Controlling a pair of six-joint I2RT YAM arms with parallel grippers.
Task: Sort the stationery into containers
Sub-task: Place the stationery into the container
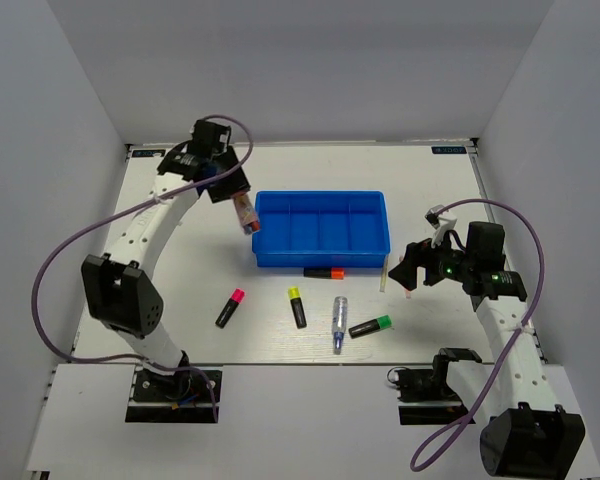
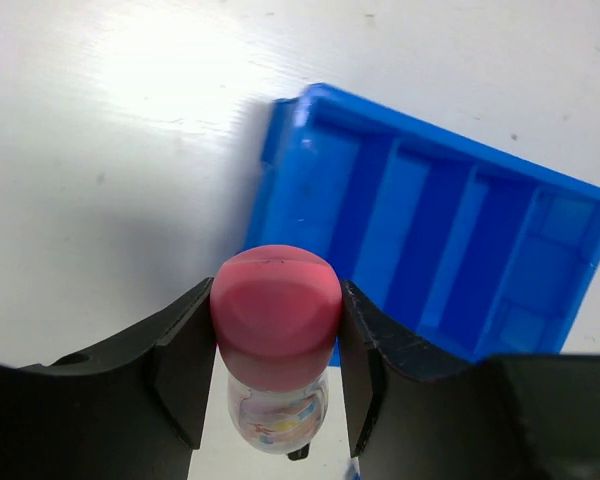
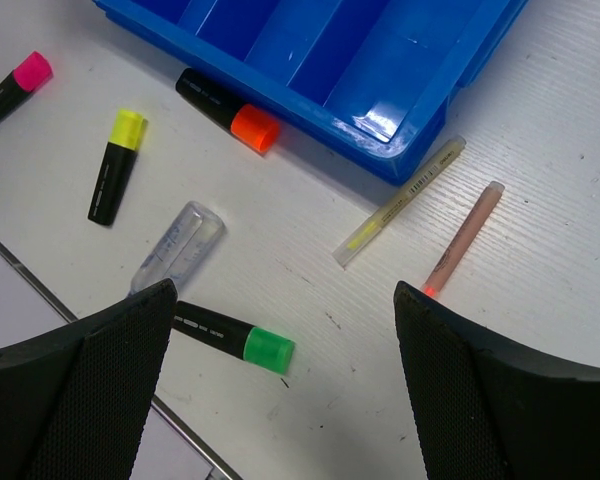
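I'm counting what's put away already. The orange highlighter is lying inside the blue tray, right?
Not quite. The orange highlighter is lying outside the blue tray, on the table right beside its wall. The right wrist view shows it.

The tray (image 3: 380, 120) is glossy blue plastic with sharp highlights. The table (image 3: 540, 300) is white, matt and faintly grained. The glue stick (image 2: 276, 310) has a smooth satin pink plastic cap. The pads (image 3: 80, 400) of the right hand (image 3: 282, 310) are black, matt and finely textured. The pen (image 3: 177, 248) is clear plastic.
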